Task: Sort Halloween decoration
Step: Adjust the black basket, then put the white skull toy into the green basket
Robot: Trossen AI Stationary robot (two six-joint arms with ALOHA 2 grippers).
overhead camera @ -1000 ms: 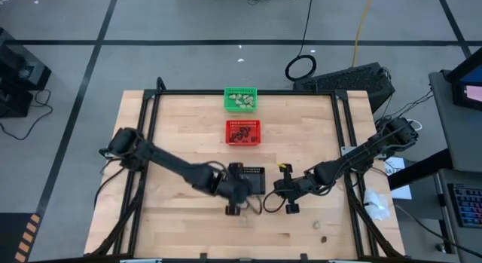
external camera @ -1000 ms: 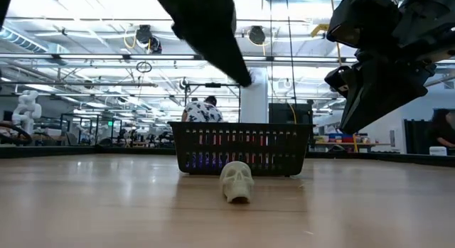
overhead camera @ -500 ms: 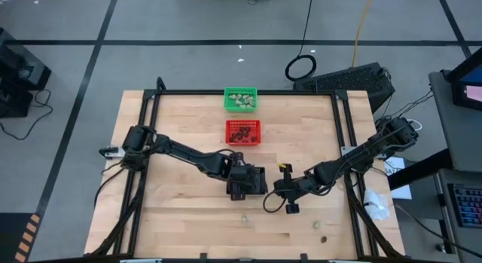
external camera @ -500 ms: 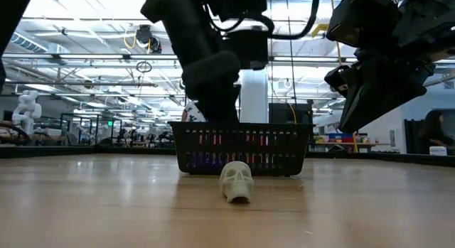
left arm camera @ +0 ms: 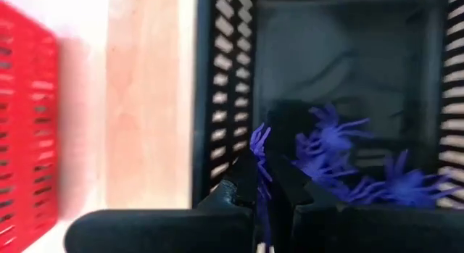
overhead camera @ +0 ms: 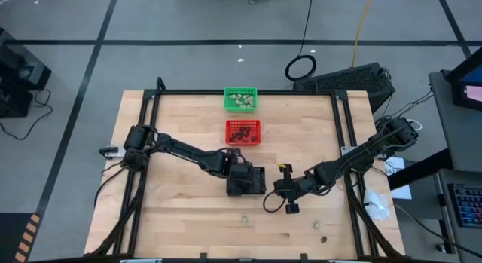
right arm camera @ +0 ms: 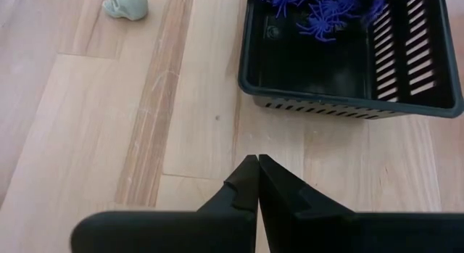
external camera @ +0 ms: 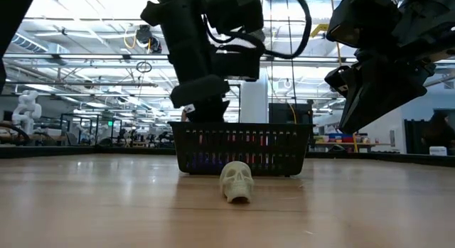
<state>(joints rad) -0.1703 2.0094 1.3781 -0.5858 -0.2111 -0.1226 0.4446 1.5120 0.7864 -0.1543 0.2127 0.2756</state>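
My left gripper (left arm camera: 262,169) hangs over the black mesh basket (left arm camera: 217,101), shut on a purple spider trinket (left arm camera: 259,140). More purple spiders (left arm camera: 341,155) lie on the basket floor. In the high view the left gripper (overhead camera: 242,185) covers the black basket's (overhead camera: 258,172) left part. My right gripper (right arm camera: 257,162) is shut and empty, just right of the basket (right arm camera: 348,101) above the bare wood. A pale cream skull (overhead camera: 244,217) rests on the table in front of the basket (external camera: 242,150). The skull also shows in the low view (external camera: 237,181). My left gripper pinches the purple spider between its two fingers; a strip of purple (left arm camera: 259,209) shows in the gap and its legs (left arm camera: 258,137) stick out past the fingertips. The fingers come from above. The spider is lifted clear, over the basket's inside.
A green basket (overhead camera: 241,99) with pale pieces and a red basket (overhead camera: 243,132) with dark pieces stand toward the far edge. Another cream trinket (overhead camera: 317,226) and a dark brown one (overhead camera: 324,237) lie near the near right corner. Black frame rails border the tabletop.
My left gripper has moved from the table's near side, beside the skull, toward the far edge, and now hangs above the black basket. The skull has stayed where it was.
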